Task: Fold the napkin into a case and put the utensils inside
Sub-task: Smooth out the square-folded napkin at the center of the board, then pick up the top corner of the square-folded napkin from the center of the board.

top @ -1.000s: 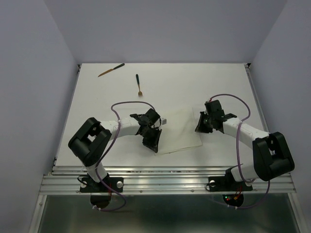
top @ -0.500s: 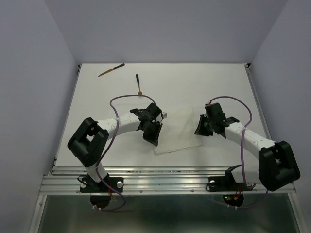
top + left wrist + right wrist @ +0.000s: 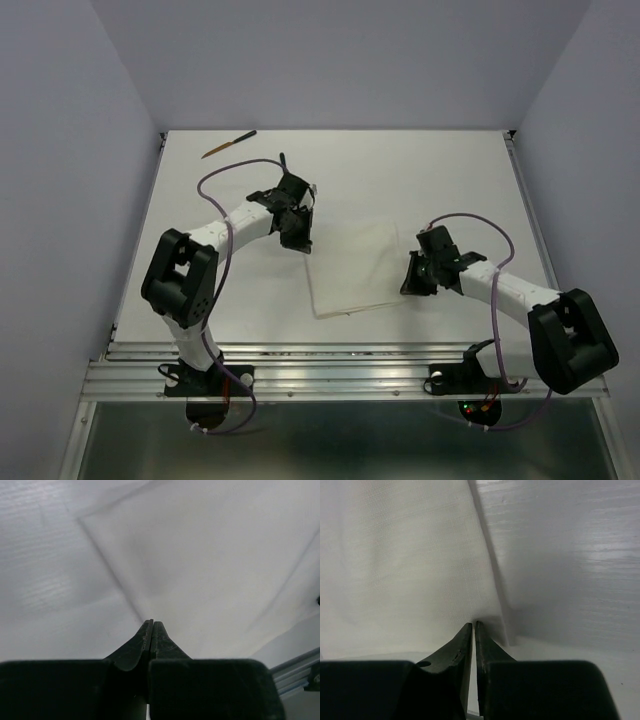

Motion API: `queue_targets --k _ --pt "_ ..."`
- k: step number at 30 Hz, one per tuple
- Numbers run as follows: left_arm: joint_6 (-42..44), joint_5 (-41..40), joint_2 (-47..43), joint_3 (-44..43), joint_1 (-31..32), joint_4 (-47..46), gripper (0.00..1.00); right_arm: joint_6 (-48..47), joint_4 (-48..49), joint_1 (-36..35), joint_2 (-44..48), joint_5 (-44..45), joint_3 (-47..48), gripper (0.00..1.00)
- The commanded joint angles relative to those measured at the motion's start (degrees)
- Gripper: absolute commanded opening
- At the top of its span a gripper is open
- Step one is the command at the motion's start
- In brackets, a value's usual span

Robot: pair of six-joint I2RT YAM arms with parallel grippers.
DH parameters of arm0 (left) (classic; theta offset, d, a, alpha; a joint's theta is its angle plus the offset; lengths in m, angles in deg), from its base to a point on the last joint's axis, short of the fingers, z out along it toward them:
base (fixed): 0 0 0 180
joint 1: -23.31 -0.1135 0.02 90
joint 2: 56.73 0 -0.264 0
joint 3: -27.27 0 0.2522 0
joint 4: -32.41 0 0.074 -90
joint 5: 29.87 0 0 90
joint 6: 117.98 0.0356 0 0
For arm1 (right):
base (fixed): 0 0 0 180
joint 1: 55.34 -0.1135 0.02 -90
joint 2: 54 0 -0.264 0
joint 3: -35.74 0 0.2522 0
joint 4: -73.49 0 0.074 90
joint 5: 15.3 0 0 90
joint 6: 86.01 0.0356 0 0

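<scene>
1. The left gripper [image 3: 297,236] moves empty above the napkin's left edge, jaws pressed together; the right gripper [image 3: 412,280] is empty over the napkin near its right edge, only a slit showing between its jaws.
2. The napkin spreads between the two grippers over the middle of the table [image 3: 440,170], nearer its front edge.
3. The utensils [image 3: 228,144] lie well apart from the napkin, near the table's far-left corner; a second piece [image 3: 283,159] is half hidden behind the left arm.
</scene>
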Motion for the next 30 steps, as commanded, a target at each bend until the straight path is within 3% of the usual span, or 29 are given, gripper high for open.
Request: queue_targets --k 1,7,11,16,25,30 --pt "-1.4 -2.8 3.8 -5.7 -0.9 -1.2 0.00 0.6 -2.4 -0.3 3.0 7.1 4.2 0.13" --pt "-4.3 -8.8 10.3 -11.1 -1.1 -1.3 0.00 2.8 -4.6 -0.3 4.5 11.9 4.5 0.30" --pt "-4.9 -11.9 14.6 -13.8 -1.4 -1.3 0.00 2.7 -5.3 -0.3 3.7 11.3 3.7 0.55" --pt "-5.1 -11.7 18.1 -14.0 -1.8 -1.2 0.00 4.1 -5.2 -0.3 3.3 8.3 2.0 0.55" --pt "-5.1 -13.7 13.2 -14.2 -1.8 -0.4 0.00 7.7 -2.0 -0.3 5.3 2.1 -2.7 0.52" --pt "-4.8 -13.7 11.3 -14.9 -1.8 0.4 0.00 8.1 -1.5 -0.3 5.1 1.6 -3.6 0.44"
